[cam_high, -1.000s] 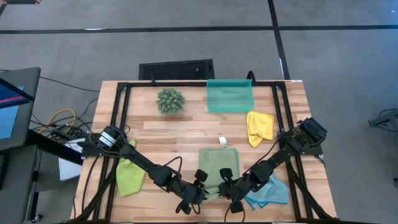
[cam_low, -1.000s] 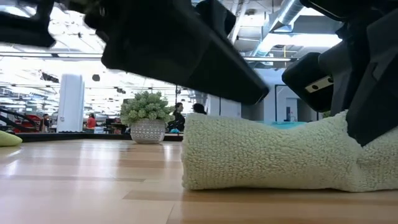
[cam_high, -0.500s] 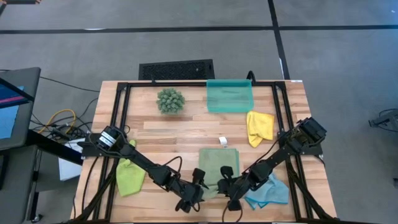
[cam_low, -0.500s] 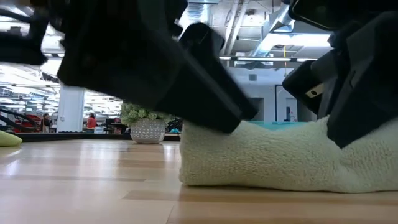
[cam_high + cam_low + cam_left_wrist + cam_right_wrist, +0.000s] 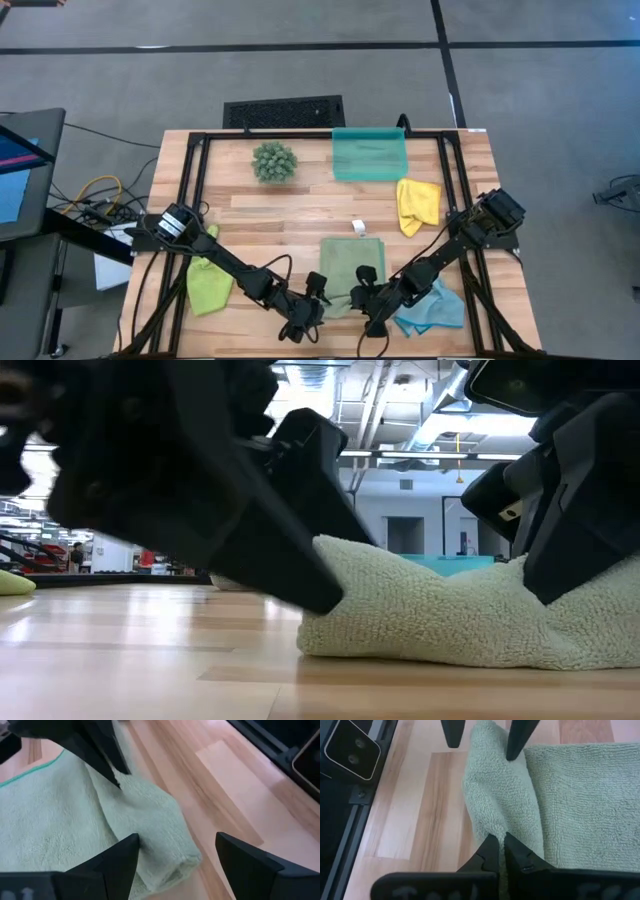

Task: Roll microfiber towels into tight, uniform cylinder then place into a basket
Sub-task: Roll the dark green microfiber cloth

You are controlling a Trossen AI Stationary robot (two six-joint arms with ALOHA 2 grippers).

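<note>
The sage green towel lies flat near the table's front edge, its near edge rolled into a short thick roll that rests on the wood. My right gripper is shut on that roll, toward its right part. My left gripper stands open at the roll's left end, one finger on each side. The lime towel, the yellow towel and the light blue towel lie loose on the table. The teal basket stands at the far edge. My right gripper pinches a raised fold of the rolled edge between its two fingers. It comes slanting down from the table's right and lies roughly along the roll. The roll rests on the table. Whether my left gripper's fingers touch the cloth, I cannot tell.
A spiky green plant ball sits left of the basket, and a black grille lies beyond the far edge. A small white piece lies just beyond the sage towel. The black frame rails run along the table's sides.
In the low view my left gripper has come down from above the roll, and its finger now stands in front of the roll's left end at table height. The roll's left end sits about as high as before. My right gripper has kept its hold.
</note>
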